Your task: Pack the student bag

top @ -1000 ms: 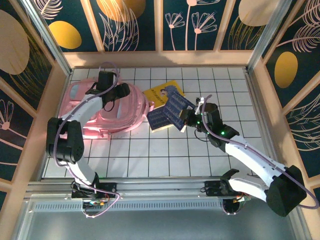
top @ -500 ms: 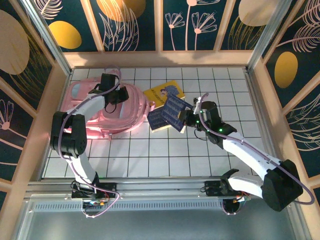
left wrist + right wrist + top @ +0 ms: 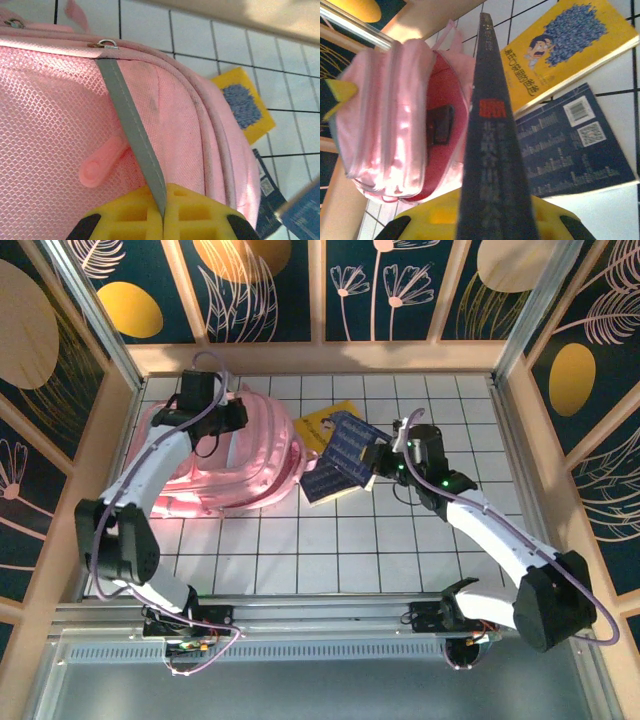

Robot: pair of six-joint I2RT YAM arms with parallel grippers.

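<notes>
Mesh fabric, pink and dimpled, covers the student bag [image 3: 50,125], crossed by a smooth grey strip [image 3: 130,130] beside a rounded rubbery zip tab [image 3: 102,160]. From above, the student bag [image 3: 235,465] is a soft, domed heap on the white tiled table [image 3: 400,550], at about 10 o'clock from the table's centre. Its long axis runs roughly from 10 to 4 o'clock, and its mouth faces 3 o'clock.

In the right wrist view the bag [image 3: 385,125] gapes, showing a glossy reddish lining with a dark flat item [image 3: 440,125] inside.

The left gripper [image 3: 164,200] has its yellow jaws pressed together, pinching the grey strip. The right gripper [image 3: 495,220] is clamped on a dark blue book [image 3: 492,125], held edge-on with its spine towards the right wrist camera.

On the tiles at 3 o'clock from the bag lie a flat yellow book [image 3: 570,45] and a second dark blue book [image 3: 570,145], which lies beside the yellow one.
</notes>
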